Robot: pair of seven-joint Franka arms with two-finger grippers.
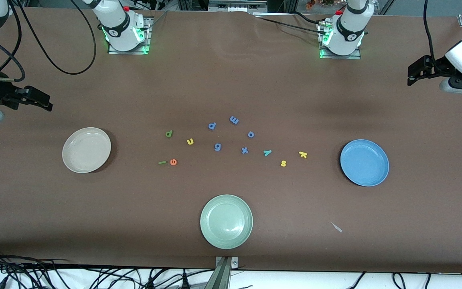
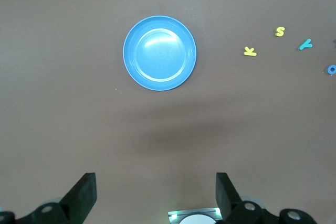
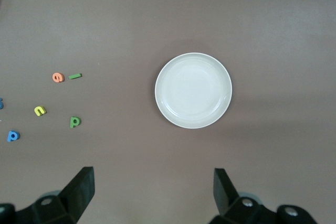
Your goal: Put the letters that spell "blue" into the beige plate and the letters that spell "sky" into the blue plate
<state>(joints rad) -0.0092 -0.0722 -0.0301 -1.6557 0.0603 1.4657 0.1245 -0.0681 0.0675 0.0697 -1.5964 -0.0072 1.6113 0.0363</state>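
The green p, yellow u, green l and orange e lie on the table beside the empty beige plate. Toward the empty blue plate lie the teal y, yellow s and yellow k. My left gripper hangs open over bare table at the left arm's end and looks down on the blue plate. My right gripper hangs open over the right arm's end, with the beige plate below it. Neither gripper holds anything.
Several blue letters lie scattered among the others in the middle of the table. A pale green plate sits nearer the front camera. A small white scrap lies between it and the blue plate.
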